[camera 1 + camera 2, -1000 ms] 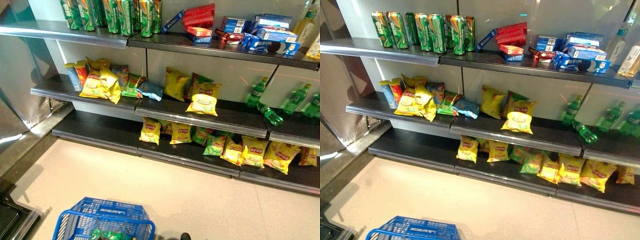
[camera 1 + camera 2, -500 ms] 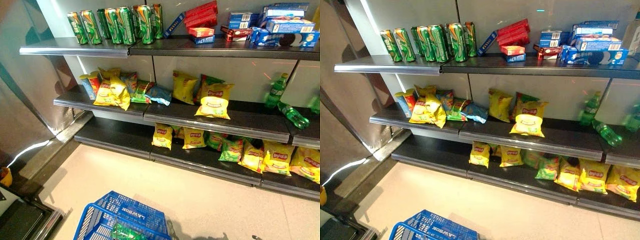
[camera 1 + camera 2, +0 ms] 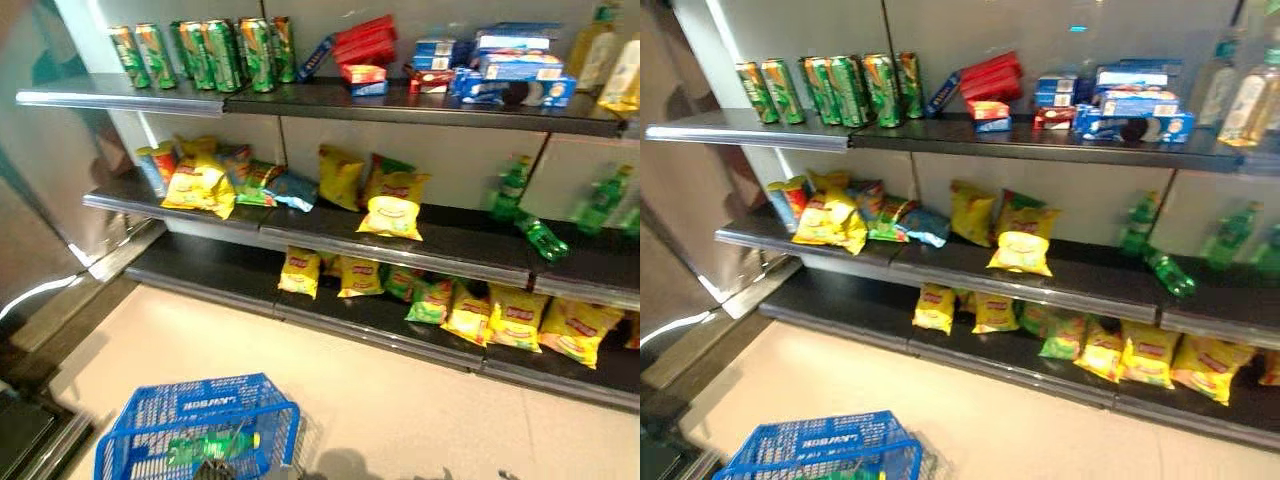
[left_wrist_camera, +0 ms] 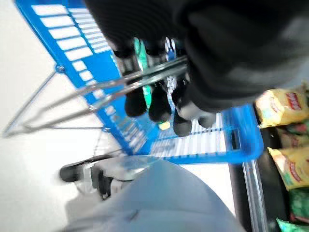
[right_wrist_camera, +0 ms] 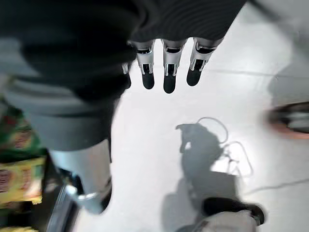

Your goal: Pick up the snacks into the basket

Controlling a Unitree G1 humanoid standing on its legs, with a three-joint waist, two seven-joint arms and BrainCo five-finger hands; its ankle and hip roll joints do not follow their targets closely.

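Shelves (image 3: 400, 245) ahead of you, snack bags (image 3: 392, 204) on the middle and bottom tiers. Blue basket (image 3: 200, 425) low on the floor; your left hand (image 4: 159, 104) has its fingers curled round the wire handle (image 4: 120, 84). Right hand (image 5: 164, 67) hangs empty, fingers straight. Keep the basket level, close on the shelves before reaching. Basket contents hard to read: something green.

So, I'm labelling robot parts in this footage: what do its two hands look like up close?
Both look alike. The right hand has a row of silver fingers ending in rounded dark tips, emerging from a dark ribbed cover over the back of the hand and wrist. The left hand shows the same dark ribbed cover and dark fingertips. A silver-grey arm segment shows beside each.
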